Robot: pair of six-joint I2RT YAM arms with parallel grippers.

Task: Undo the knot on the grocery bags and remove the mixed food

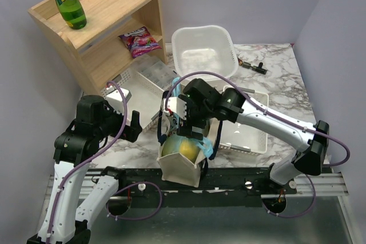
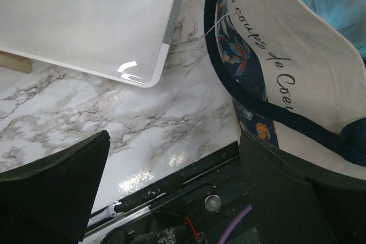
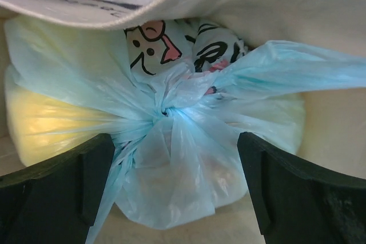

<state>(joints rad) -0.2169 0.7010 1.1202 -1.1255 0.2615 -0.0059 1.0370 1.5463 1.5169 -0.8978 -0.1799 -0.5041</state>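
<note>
- Knot [image 3: 166,110]: tight blue bunch on top of the grocery bag [image 3: 171,187]. The bag sits inside the beige tote [image 1: 182,170], at the near edge of the table [image 1: 274,78], about midway along it.
- Right gripper [image 3: 174,141]: fingers spread wide, nothing held, poised over the tote mouth. Knot lies straight ahead, centred between the two fingers, apparently untouched.
- Knot tails: one runs out right, the other drops lower left in the right wrist view. The long axis slants roughly across the jaw gap.
- Left gripper [image 2: 174,141]: wide open, empty, just beside the tote's left wall over bare marble. No knot in its view.
- Judgement: right arm is far nearer; a short advance should reach a tail.
- Mixed food [image 3: 46,124]: yellow lump shows through the film, none out.
</note>
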